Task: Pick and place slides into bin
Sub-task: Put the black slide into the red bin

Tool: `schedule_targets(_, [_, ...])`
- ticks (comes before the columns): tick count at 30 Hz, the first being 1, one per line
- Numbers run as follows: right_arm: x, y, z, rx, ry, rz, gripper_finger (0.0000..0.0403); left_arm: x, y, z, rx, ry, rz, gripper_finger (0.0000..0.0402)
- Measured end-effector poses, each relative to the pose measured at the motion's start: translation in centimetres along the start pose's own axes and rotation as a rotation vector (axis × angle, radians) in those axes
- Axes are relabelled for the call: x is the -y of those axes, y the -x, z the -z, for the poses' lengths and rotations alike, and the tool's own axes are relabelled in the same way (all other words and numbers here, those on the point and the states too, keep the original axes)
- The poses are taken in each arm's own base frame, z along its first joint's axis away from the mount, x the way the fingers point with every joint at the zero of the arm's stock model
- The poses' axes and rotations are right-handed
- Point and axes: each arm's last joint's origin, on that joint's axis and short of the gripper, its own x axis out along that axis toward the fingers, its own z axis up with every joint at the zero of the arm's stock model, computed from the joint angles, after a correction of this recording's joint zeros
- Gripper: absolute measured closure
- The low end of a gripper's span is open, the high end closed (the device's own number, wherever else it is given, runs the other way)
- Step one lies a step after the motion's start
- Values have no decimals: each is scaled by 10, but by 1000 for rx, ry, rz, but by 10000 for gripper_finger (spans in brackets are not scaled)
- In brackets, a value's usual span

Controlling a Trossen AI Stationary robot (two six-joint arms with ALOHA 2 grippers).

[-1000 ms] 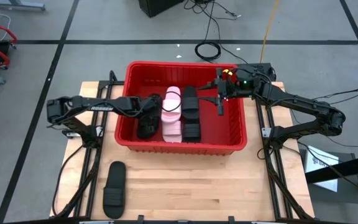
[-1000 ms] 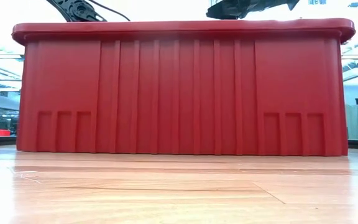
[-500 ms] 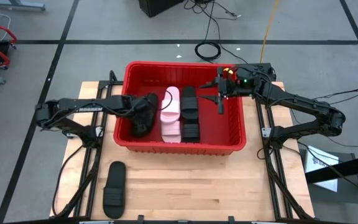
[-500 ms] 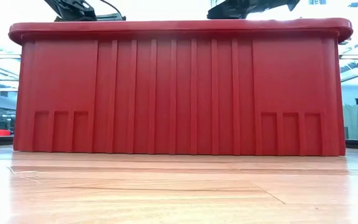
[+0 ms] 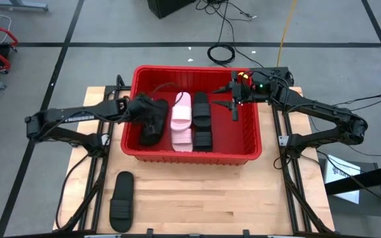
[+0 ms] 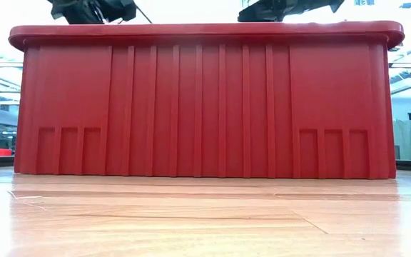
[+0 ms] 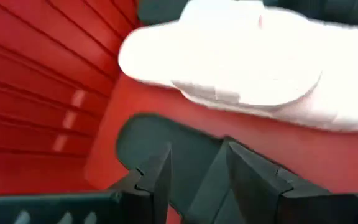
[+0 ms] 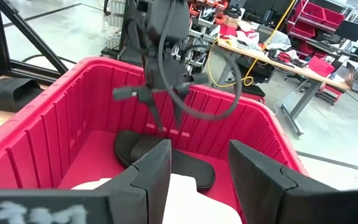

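Left gripper apparently open-fingered inside bin, above black slide.

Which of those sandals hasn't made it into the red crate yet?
The black slide lying alone on the wooden table, in front of the bin toward the left arm's side. The others all lie inside the bin.

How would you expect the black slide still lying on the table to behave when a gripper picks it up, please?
The black slide looks like moulded foam, so probably light for its size. It lies flat on the table, so it is unlikely to roll or tip. Gripped by its raised ribbed strap, the sole may droop and swing a little.
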Motion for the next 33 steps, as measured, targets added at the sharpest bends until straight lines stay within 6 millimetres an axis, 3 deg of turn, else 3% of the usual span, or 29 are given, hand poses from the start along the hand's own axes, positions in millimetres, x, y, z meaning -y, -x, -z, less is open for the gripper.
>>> schedule_targets(10, [0, 0, -1, 9, -13, 1, 250, -2, 49, 3, 194, -43, -13, 254])
schedule_targets(17, [0, 0, -1, 7, -50, 0, 250, 7, 87, 8, 344, -28, 63, 254])
schedule_targets(25, [-1, 0, -1, 7, -50, -1, 250, 25, 136, -7, 364, -15, 346, 254])
schedule_targets(29, [-1, 0, -1, 8, -51, -3, 250, 43, 146, -13, 356, -56, 588, 254])
schedule_targets(33, [-1, 0, -1, 8, -57, -4, 250, 66, 144, -13, 252, -57, 776, 254])
